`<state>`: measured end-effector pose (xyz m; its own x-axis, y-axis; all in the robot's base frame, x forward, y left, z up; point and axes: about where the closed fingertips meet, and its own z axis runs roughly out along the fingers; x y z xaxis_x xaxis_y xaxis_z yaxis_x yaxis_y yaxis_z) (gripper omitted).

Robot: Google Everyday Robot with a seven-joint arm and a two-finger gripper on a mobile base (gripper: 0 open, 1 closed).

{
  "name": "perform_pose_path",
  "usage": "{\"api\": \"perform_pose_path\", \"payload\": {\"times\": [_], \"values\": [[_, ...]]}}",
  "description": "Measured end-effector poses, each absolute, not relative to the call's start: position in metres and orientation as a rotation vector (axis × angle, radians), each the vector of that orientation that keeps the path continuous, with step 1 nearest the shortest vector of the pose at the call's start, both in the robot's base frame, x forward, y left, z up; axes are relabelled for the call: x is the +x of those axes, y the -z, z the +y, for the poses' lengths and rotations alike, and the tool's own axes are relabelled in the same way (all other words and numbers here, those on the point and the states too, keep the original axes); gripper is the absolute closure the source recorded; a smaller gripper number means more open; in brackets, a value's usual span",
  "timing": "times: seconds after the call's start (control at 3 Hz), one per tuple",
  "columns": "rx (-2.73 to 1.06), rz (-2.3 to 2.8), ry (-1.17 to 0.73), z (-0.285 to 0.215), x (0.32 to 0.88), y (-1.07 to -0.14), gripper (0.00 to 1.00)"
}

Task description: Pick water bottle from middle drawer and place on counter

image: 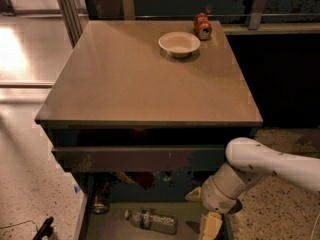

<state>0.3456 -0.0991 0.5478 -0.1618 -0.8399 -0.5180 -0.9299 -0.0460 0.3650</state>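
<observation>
The water bottle [152, 221] lies on its side on the pale grey floor of the open middle drawer [110, 229], cap pointing left. My gripper [210, 227] hangs at the end of the white arm [260, 166], low over the drawer's right side, a short way right of the bottle and apart from it. Its lower end is cut off by the bottom of the view. The counter [140, 84] is the large tan-brown top above the drawer.
A white bowl [179, 43] and a red soda can [202, 25] stand at the counter's far right. A dark metal can [100, 202] lies in the drawer's left rear corner. A closed scratched dark drawer front [140, 159] overhangs the open drawer. A black object [44, 229] lies on the floor at lower left.
</observation>
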Motion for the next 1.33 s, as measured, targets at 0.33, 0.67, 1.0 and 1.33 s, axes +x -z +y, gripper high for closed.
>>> {"api": "perform_pose_path", "payload": {"times": [0.33, 0.67, 1.0, 1.33], "values": [[-1.884, 2.094, -0.864, -0.096, 0.348, -0.543, 0.0], [-1.786, 2.113, -0.678, -0.094, 0.358, -0.536, 0.0], [-1.768, 2.118, -0.685, -0.095, 0.36, -0.535, 0.0], [-1.722, 2.127, -0.706, -0.096, 0.364, -0.531, 0.0]]}}
